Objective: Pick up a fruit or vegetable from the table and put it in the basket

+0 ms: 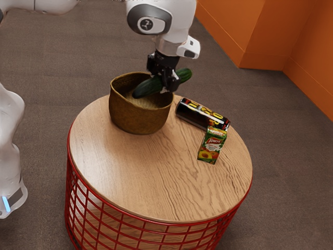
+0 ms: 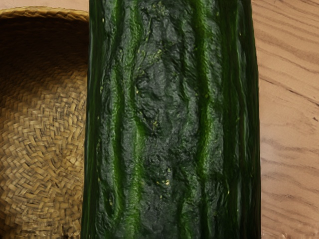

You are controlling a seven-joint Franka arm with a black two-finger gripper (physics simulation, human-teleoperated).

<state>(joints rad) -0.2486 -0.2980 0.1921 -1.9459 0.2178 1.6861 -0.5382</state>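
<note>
Insp. of placing step; landmark = basket (image 1: pixel 138 117). Order near to far, ext. view.

Table (image 1: pixel 161 192): wood top, bears basket toward its far side. Carton (image 1: pixel 212 146): upright, well apart from basket, toward ext. view's right & nearer the camera. Can (image 1: pixel 203 114): on its side, between carton & basket's level, near basket; contact w/ carton can't be confirmed. Basket: upright, mouth up.

Cucumber (image 1: pixel 150 87): clear of tabletop, slanted across basket's mouth; one end over the opening, other sticking out past the rim, ext. view's right. Wrist view agrees: basket weave along one side of it, bare wood along the other. Gripper (image 1: pixel 170 85): fingers closed about cucumber, near basket's rim on the can side.

Assessment: pick done, placing in hand, release pending. Next move req'd: shift load toward basket's center, tip the inner end down, lower, then let go. Risk: cuke looks long for the mouth; if dropped from this pos., outer end may catch the rim & roll out, or tip basket.
</note>
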